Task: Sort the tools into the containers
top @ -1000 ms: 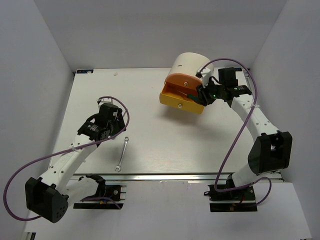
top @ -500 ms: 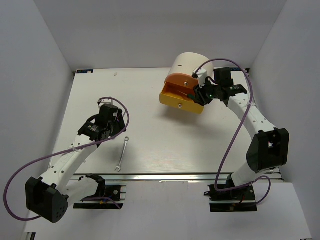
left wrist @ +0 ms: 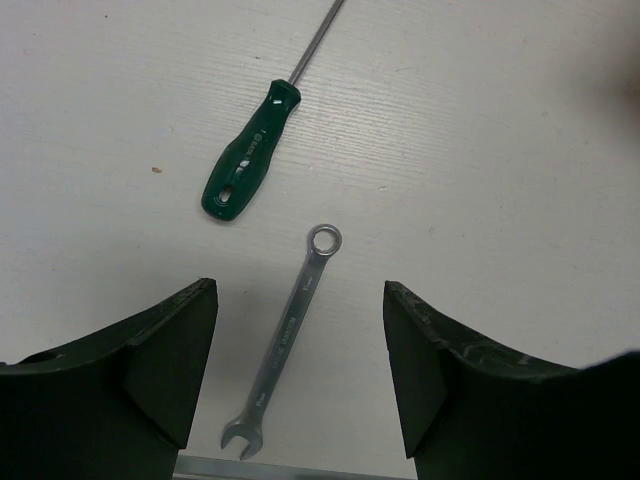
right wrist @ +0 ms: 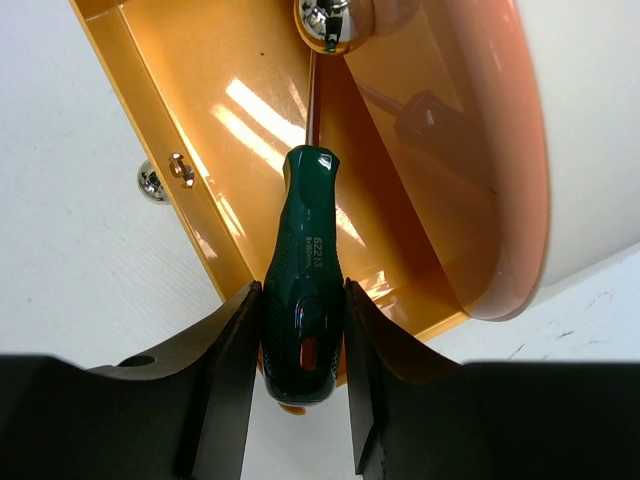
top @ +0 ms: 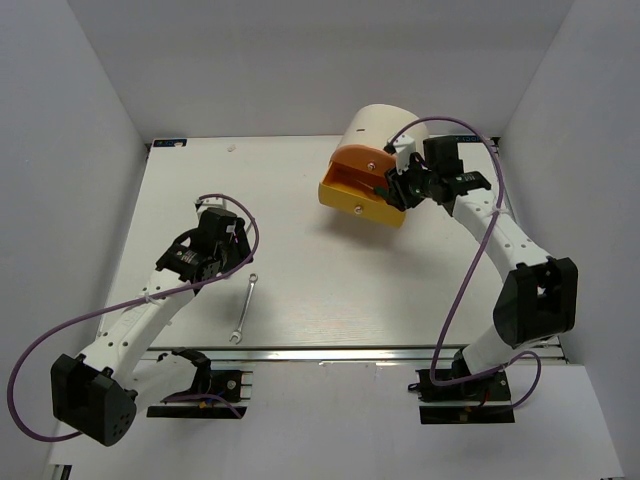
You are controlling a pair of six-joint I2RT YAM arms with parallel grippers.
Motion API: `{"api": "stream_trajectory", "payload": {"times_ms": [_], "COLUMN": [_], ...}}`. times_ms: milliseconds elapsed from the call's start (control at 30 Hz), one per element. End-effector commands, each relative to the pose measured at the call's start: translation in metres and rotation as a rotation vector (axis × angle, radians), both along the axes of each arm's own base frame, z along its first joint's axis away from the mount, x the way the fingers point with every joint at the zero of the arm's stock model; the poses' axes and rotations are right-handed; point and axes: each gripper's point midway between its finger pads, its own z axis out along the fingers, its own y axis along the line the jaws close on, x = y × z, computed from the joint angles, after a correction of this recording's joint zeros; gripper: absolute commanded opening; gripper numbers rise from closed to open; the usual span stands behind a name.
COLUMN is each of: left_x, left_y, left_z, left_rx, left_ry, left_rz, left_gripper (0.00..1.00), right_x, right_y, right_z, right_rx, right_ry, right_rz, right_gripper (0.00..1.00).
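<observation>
My right gripper (right wrist: 300, 340) is shut on a green-and-black screwdriver (right wrist: 305, 260), its shaft pointing into the pulled-out orange drawer (right wrist: 150, 100) of the cream cabinet (top: 375, 125). In the top view this gripper (top: 395, 188) hangs over the drawer's right end (top: 350, 195). My left gripper (left wrist: 300, 370) is open and empty above the table, over a silver wrench (left wrist: 290, 335) that lies between its fingers. Another green-handled screwdriver (left wrist: 245, 160) lies just beyond the wrench. The wrench also shows in the top view (top: 246, 308). The held screwdriver does too.
The drawer has a small metal knob (right wrist: 160, 178) on its front; a second knob (right wrist: 325, 20) sits on the cabinet front above it. A metal rail (top: 350, 352) runs along the table's near edge, close to the wrench. White walls enclose the table.
My right gripper has barely moved, with the screwdriver still over the orange drawer. The left arm and the wrench have not moved.
</observation>
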Motion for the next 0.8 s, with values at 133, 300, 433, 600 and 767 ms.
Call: {"api": "stream_trajectory", "payload": {"times_ms": [133,300,433,600,767], "left_x": [0.002,0.002,0.003,0.003,0.004], "left_y": [-0.001,-0.001,-0.002,-0.003,-0.004], "left_z": [0.006,0.006,0.008,0.007,0.007], "left_rx": [-0.022,-0.022,-0.025,-0.028,-0.034], "left_ry": [-0.027,-0.027,-0.031,-0.031,-0.033], "left_rz": [0.000,0.000,0.001,-0.002,-0.002], "left_gripper": [0.77,0.77,0.77,0.77,0.77], "right_x": [0.004,0.000,-0.001,-0.003,0.002], "right_y": [-0.006,-0.007,-0.008,-0.001,0.009], "right_z": [0.014,0.018,0.027,0.024,0.022], "right_rx": [0.006,0.017,0.042,0.044,0.051], "right_ry": [-0.081,-0.106,-0.133,-0.143,-0.150], "right_rz": [-0.124,-0.144,-0.177,-0.175,-0.157], "right_gripper": [0.00,0.00,0.00,0.00,0.00]}}
